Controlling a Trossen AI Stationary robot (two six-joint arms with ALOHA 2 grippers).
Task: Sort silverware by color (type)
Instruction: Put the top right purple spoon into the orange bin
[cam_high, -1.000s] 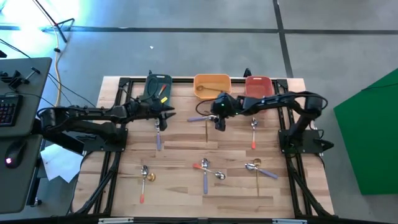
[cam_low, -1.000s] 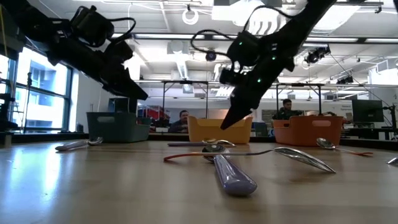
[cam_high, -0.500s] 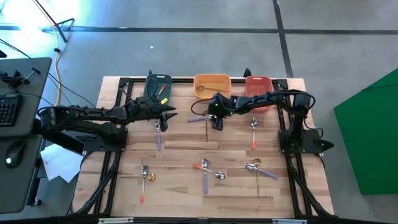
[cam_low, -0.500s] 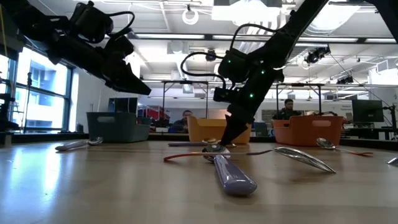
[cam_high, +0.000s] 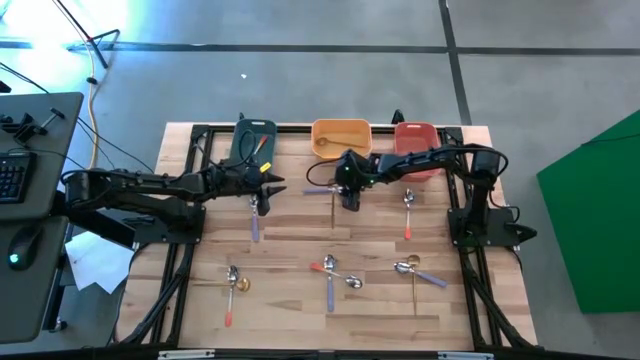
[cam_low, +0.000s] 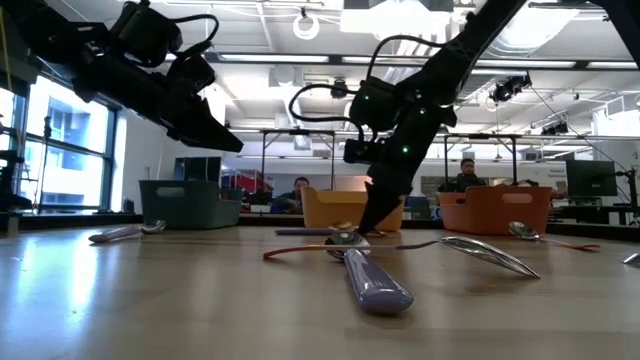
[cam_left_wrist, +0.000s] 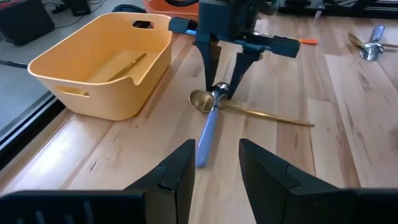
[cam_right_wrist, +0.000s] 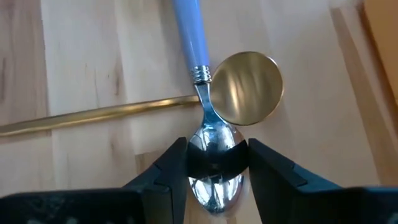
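Right wrist view: right gripper (cam_right_wrist: 212, 163), jaws apart, straddles blue-handled spoon's (cam_right_wrist: 198, 74) bowl; left gripper (cam_left_wrist: 216, 163) hovers, jaws apart.

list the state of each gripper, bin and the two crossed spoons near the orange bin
right gripper: open, fingers straddling the blue-handled spoon's bowl
left gripper: open, holding nothing
blue-handled spoon: on the table, neck lying across the gold spoon
gold spoon: flat on the table
orange bin: upright, one gold utensil inside
teal bin: holds utensils
red bin: contents unclear
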